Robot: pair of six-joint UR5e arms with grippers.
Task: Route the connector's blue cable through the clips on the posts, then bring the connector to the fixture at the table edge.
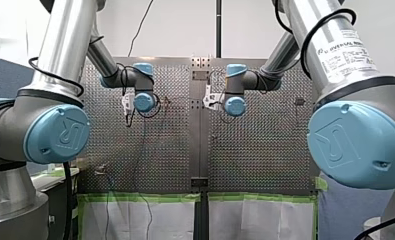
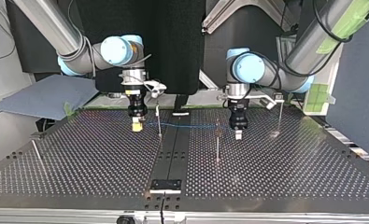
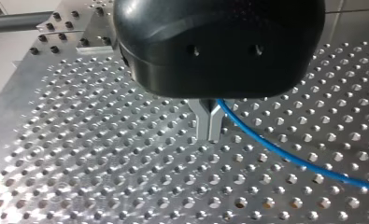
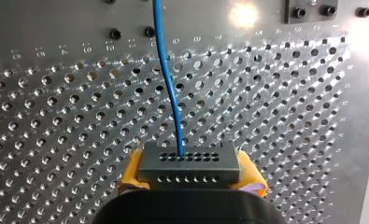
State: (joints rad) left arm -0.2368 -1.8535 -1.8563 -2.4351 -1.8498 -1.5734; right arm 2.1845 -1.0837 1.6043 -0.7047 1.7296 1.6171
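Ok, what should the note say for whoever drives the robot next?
My right gripper is shut on the grey connector, with yellow pads on either side of it.
My left gripper, metal fingers together, is shut on the blue cable.
The cable runs stretched between them above the perforated table, passing one post by my right gripper and another post by my left.
Whether it sits in any clip is too small to tell.
Left to do: check or finish the clips, then carry the connector to the fixture at the table edge.
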